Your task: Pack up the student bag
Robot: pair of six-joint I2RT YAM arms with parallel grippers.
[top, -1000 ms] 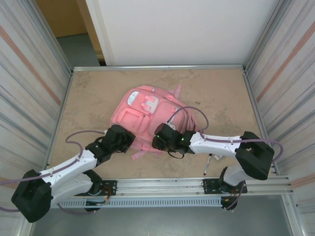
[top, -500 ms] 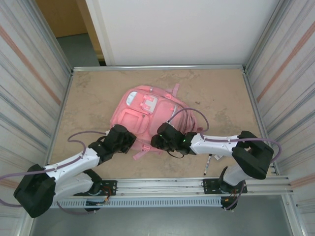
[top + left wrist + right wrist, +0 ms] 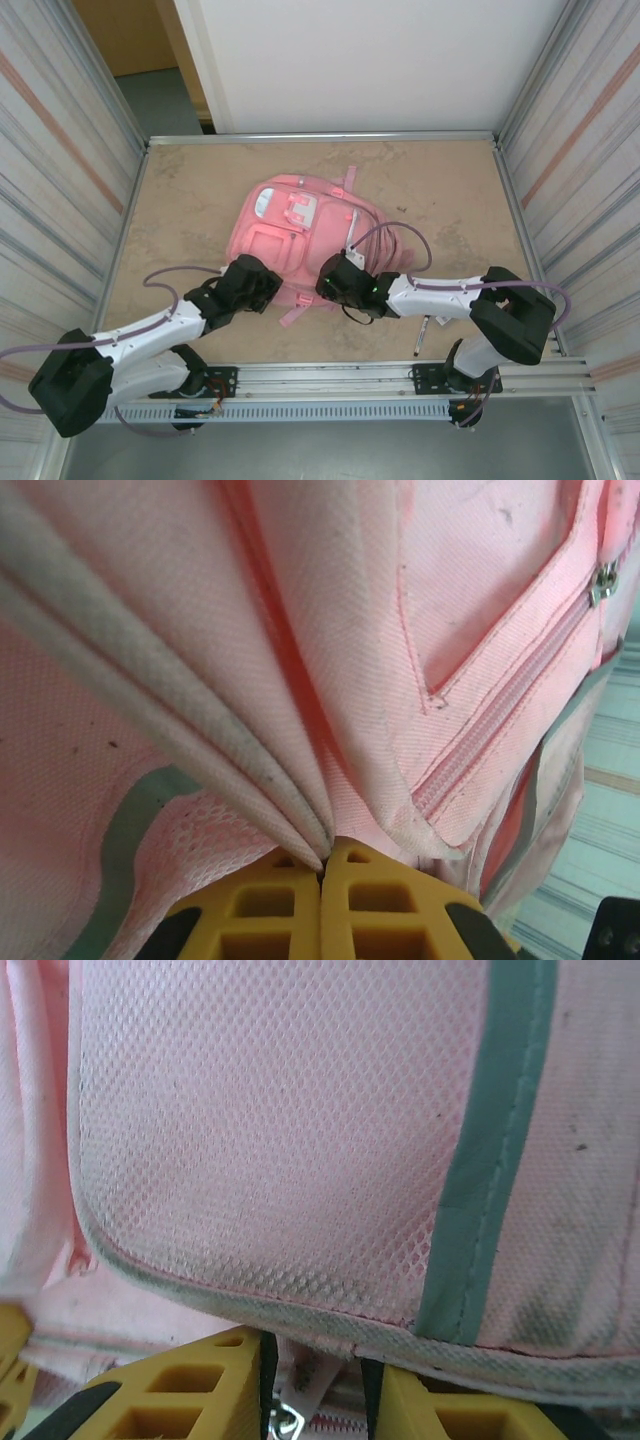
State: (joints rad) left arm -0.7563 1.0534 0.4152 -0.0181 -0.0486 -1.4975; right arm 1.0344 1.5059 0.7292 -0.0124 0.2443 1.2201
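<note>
At the table's [image 3: 200,190] middle, the pink student bag [image 3: 305,235] is laid flat, front pockets up, straps spread toward the far and right sides. At its near-left edge the left fingers [image 3: 266,284] are pressed; in the left wrist view the yellow pads [image 3: 345,885] are seen clenched together w/ a pleat of bag fabric pinched in the seam betw. them, a zip pocket [image 3: 520,710] just beyond. At the near edge, approx. mid-bag, the right fingers [image 3: 330,286] are set; in the right wrist view they [image 3: 200,1385] are held a narrow gap apart below a mesh pocket [image 3: 270,1130], a metal zip pull [image 3: 285,1420] lying in that gap. Whether it is clamped cannot be told. A pen-like item [image 3: 422,335] is seen beside the right arm.
</note>
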